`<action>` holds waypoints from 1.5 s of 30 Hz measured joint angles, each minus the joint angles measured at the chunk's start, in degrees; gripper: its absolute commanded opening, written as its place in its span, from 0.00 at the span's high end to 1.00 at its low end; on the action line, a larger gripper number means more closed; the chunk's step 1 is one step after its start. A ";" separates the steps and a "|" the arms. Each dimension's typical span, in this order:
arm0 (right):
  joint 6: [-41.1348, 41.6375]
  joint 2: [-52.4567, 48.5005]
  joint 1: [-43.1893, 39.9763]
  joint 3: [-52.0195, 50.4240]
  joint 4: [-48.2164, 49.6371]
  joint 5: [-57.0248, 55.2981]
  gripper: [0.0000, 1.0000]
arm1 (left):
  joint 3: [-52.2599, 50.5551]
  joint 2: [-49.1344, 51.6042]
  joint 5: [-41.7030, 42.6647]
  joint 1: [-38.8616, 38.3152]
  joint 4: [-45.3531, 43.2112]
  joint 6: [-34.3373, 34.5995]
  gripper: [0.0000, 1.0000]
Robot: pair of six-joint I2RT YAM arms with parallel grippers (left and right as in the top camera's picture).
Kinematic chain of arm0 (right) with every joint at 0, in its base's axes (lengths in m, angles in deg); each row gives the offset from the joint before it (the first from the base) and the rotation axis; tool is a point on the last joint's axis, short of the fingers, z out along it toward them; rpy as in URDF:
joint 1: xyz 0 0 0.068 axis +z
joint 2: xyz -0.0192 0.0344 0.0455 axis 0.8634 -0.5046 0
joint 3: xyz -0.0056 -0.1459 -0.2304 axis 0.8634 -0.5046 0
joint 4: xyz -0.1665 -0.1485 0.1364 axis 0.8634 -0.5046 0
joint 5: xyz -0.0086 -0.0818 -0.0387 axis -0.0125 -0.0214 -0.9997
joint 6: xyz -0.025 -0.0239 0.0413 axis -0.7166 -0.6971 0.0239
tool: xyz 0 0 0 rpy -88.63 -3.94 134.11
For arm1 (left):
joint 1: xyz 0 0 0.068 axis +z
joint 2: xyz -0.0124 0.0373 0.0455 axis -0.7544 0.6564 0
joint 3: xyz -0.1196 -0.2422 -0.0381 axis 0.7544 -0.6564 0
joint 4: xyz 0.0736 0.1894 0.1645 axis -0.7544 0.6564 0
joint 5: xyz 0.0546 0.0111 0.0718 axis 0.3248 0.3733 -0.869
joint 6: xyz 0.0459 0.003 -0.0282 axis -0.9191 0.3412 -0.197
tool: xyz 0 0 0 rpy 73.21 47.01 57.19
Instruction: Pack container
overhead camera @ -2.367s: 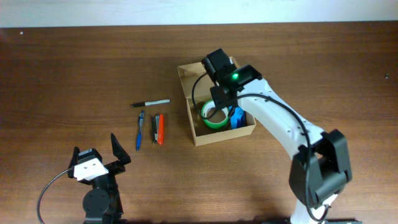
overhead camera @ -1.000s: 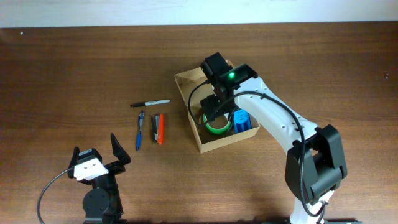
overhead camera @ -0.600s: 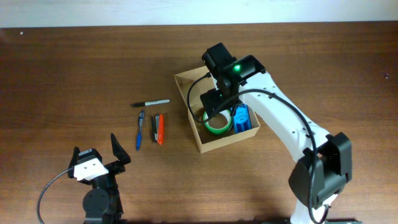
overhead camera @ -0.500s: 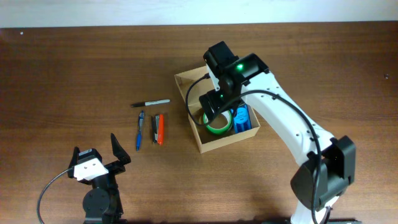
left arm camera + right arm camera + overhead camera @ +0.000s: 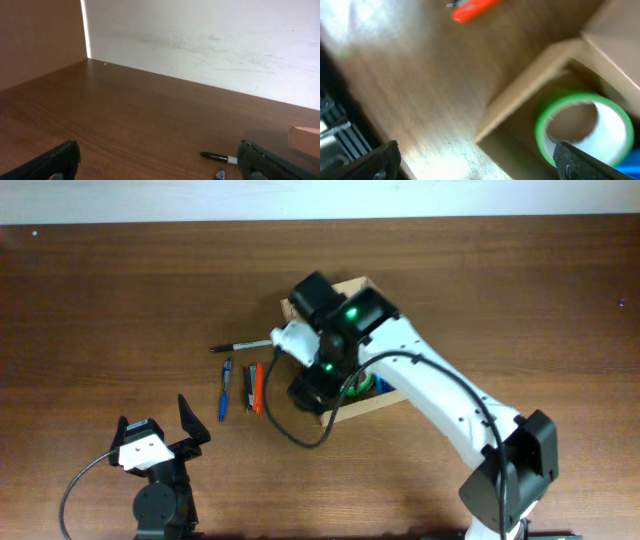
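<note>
At the lower left of the overhead frame the left gripper (image 5: 155,425) sits well above the dark brown wooden table (image 5: 90,310), its jaws spread wide and empty. Above it, left of centre, three slim pens lie side by side, each running roughly top to bottom: a blue plastic pen (image 5: 225,388), a thin black pen (image 5: 248,386) and an orange pen (image 5: 258,387). A slim black marker (image 5: 240,346) lies crosswise just above them, pointing left to right.

Just right of the pens, at frame centre, stands the plain tan-brown rectangular cardboard box (image 5: 378,397). It is open side up, and its long axis slants steeply from upper left to lower right. The right gripper (image 5: 306,391) hangs over the box's left wall, fingers fully parted with nothing between them. Its wrist view shows a green roll of tape (image 5: 580,125) and something blue inside.

The right arm looks much the nearer to both box and pens. The box lies to the right of the pens, so a carry would likely run a short way rightward over that wall.
</note>
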 measured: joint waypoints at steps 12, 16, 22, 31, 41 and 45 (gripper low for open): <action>1.18 2.67 1.44 -0.02 -3.19 -3.02 0.01 | 0.00 0.00 0.00 0.00 0.00 0.00 0.00; 1.77 13.03 -0.68 -0.20 -3.45 -6.01 0.01 | 0.00 0.00 0.00 0.00 0.00 0.00 0.00; 3.69 33.24 -5.86 -6.29 -2.16 -8.76 0.01 | 0.00 0.00 0.00 0.00 0.02 0.00 0.00; 8.98 63.78 -14.71 -29.57 3.04 -14.69 0.01 | 0.00 0.00 0.00 0.00 0.00 0.00 0.00; 15.34 84.87 -16.28 -37.03 3.61 -22.08 0.01 | 0.00 0.00 0.00 0.00 0.00 0.00 0.00; 16.24 85.37 -16.28 -37.88 3.65 -23.04 0.01 | 0.00 0.00 0.00 0.00 0.00 0.00 0.00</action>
